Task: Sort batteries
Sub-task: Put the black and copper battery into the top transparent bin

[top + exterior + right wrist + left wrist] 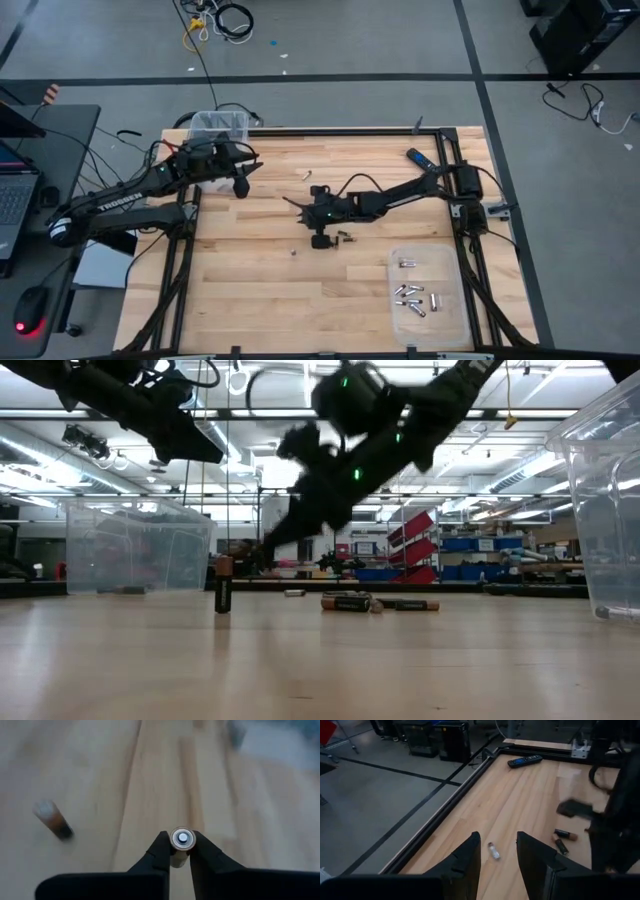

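Only "TROSSEN" legible, left arm (122, 200); battery (180, 839) labels unreadable.

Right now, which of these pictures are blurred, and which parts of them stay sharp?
Right wrist view: the table and a loose battery are smeared, while the battery between the right gripper's fingers is sharp. Low view: the arm overhead is blurred; the upright battery is crisp. Left wrist view: the other arm is blurred, the silvery battery clear. High view: sharp overall.

Right gripper (176, 851) at table centre, jaws pinched shut, left gripper (497, 854) raised, jaws parted
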### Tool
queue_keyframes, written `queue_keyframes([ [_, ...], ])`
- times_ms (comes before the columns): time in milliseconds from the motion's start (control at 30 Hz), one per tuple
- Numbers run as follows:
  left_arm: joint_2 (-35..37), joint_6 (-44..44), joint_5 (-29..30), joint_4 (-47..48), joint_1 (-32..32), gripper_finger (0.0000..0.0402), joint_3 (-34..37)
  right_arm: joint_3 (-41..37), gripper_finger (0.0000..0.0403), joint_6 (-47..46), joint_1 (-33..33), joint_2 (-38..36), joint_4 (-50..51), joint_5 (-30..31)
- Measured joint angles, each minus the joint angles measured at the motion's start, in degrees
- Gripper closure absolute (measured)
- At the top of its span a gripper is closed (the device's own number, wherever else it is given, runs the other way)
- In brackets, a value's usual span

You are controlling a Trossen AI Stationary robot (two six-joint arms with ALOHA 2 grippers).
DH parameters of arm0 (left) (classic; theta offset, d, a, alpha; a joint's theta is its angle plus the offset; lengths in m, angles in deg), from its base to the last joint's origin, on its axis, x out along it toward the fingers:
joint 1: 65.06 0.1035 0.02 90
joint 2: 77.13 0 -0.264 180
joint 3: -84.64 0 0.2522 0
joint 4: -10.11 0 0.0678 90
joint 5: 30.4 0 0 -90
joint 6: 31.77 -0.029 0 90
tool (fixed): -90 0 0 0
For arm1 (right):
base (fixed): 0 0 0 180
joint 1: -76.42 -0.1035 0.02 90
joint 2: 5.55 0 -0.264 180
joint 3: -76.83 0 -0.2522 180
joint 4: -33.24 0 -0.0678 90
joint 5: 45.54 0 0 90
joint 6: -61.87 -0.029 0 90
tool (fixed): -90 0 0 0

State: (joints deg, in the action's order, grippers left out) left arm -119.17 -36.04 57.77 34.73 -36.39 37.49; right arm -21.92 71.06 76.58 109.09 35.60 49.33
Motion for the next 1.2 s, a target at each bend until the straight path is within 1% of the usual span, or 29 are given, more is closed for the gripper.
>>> queue_keyframes([
  [133, 0.0, -1.1, -3.8, -0.9, -1.3, 0.0278, 0.0, 0.0, 0.0357, 1.7, 0.0, -4.7, -0.2, 0.0],
  [267, 0.0, -3.4, -10.0, -1.8, -3.8, 0.0278, 0.0, 0.0, 0.0357, 5.1, -0.1, -9.0, -1.4, -0.2],
  [333, 0.0, -5.6, -13.9, -2.1, -5.3, 0.0278, 0.0, 0.0, 0.0359, 7.0, -0.2, -10.8, -2.9, -1.5],
  [500, -0.1, -10.3, -26.0, -2.6, -9.0, 0.0277, 0.0, 0.0, 0.0359, 12.1, -1.5, -13.7, -11.4, -7.6],
  [567, -0.6, -10.4, -28.4, -3.7, -10.6, 0.0277, 0.0, 0.0, 0.0359, 14.4, -2.1, -13.8, -16.2, -8.0],
  [700, -2.9, -9.5, -27.3, -8.2, -13.2, 0.0277, 0.0, 0.0, 0.0359, 18.3, -3.1, -12.7, -23.7, -8.1],
  [833, -6.9, -6.9, -25.2, -15.7, -14.8, 0.0277, 0.0, 0.0, 0.0359, 19.2, -3.2, -11.6, -27.6, -7.8],
  [967, -10.4, -6.6, -25.1, -20.7, -16.4, 0.0277, 0.0, 0.0, 0.0359, 19.3, -3.2, -10.8, -28.9, -6.9],
  [1067, -12.4, -6.9, -25.9, -22.7, -17.4, 0.0277, 0.0, 0.0, 0.0359, 19.4, -3.2, -10.8, -28.9, -6.2],
  [1200, -13.3, -6.9, -27.6, -23.4, -18.1, 0.0277, 0.0, 0.0, 0.0359, 19.6, -3.1, -10.7, -28.7, -5.8],
])
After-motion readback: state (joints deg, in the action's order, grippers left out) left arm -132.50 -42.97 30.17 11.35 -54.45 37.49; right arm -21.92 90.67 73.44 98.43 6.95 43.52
